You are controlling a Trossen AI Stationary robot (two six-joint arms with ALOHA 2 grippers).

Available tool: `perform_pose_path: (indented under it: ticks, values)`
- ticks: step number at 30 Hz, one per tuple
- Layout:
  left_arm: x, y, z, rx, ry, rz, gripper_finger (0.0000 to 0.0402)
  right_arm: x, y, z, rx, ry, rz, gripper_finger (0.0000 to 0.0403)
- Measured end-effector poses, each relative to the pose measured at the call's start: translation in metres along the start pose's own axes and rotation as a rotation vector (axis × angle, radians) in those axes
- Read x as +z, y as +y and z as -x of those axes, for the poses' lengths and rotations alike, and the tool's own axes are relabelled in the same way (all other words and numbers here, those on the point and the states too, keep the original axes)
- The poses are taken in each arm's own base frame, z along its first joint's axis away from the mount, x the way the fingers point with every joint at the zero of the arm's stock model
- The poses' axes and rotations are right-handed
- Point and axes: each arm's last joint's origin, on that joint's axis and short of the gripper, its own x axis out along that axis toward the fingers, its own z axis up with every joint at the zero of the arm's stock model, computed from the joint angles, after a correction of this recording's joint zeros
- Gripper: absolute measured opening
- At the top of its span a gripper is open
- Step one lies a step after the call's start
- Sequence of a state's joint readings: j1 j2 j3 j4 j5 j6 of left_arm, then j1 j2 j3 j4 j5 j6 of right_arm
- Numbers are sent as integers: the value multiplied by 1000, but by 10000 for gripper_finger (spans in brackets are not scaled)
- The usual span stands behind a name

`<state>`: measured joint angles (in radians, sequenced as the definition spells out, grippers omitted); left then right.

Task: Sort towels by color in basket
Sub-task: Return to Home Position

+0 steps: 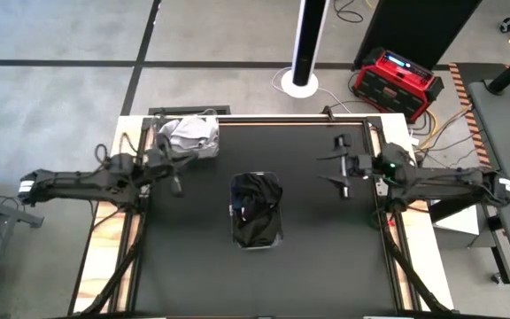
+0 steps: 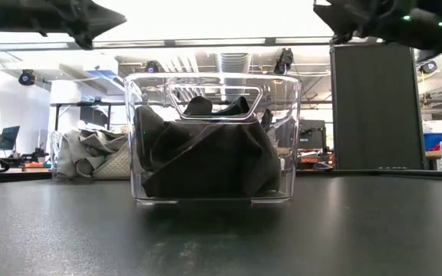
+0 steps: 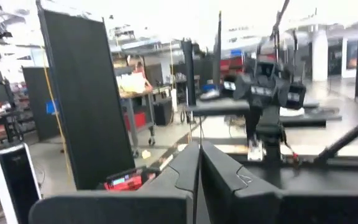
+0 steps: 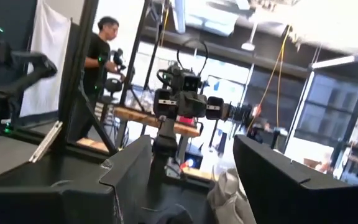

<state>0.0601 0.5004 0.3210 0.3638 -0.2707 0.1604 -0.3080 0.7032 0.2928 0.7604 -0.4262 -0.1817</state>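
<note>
Homing step, we judge: black towels (image 1: 257,208) in clear plastic bin (image 2: 152,92) mid-table, light grey towels (image 1: 190,133) beside left arm; left gripper (image 1: 177,187) pressed together, right gripper (image 1: 336,166) spread, both empty; next we park arms

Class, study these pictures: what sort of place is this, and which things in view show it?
Most likely a robotics lab or workshop: a left arm and right arm mounted at a black table, a red equipment box beside it, and a workbench in the room behind.
</note>
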Motion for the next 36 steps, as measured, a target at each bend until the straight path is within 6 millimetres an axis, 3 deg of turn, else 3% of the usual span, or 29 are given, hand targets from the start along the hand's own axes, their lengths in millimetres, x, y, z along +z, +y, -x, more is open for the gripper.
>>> perform_pose_path:
  ticks: [6,15,23,36]
  values:
    - [1,7,24,11,-80,19,0,0,11,25,-12,-24,2,219]
    - [-26,8,47,-4,-206,63,0,17,22,54,-23,-75,51,219]
    - [-52,5,54,-7,-207,75,0,19,27,67,-23,-76,56,219]
    - [-57,4,53,-16,-159,79,0,7,36,83,-60,-102,77,219]
